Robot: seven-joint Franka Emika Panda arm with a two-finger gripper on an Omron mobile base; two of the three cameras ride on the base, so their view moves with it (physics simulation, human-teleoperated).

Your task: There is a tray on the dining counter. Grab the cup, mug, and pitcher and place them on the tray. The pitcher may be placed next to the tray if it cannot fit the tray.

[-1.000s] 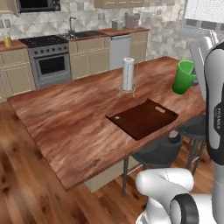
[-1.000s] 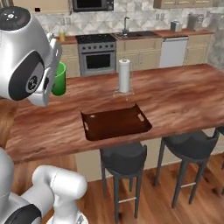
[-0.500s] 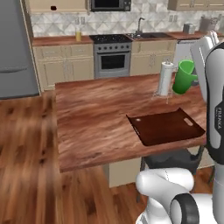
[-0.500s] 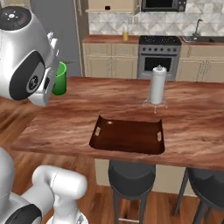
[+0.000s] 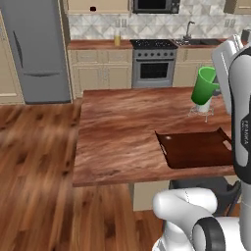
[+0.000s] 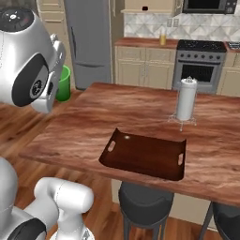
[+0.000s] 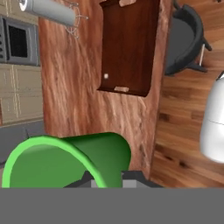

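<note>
My gripper (image 7: 108,180) is shut on the bright green cup (image 7: 65,159), which it holds tilted in the air. The cup (image 5: 205,86) hangs above the far right part of the dining counter (image 5: 122,132) in the left base view, and off the counter's left end beside my arm in the right base view (image 6: 63,83). The dark brown tray (image 6: 145,154) lies near the counter's front edge, with nothing on it (image 5: 198,148) (image 7: 129,43). The pitcher (image 5: 117,37) with orange-yellow liquid stands on the back counter left of the stove (image 6: 162,36). The mug is out of view.
A white paper towel roll (image 6: 186,99) on a wire stand sits on the dining counter behind the tray. Dark stools (image 6: 147,201) stand under the counter's front edge. A grey fridge (image 5: 39,49) and a stove (image 5: 154,63) line the back wall. Open wood floor lies to the left.
The whole picture has shifted, so the base has moved around the counter; the tray and roll now sit further right in both views. The cup stays in my gripper.
</note>
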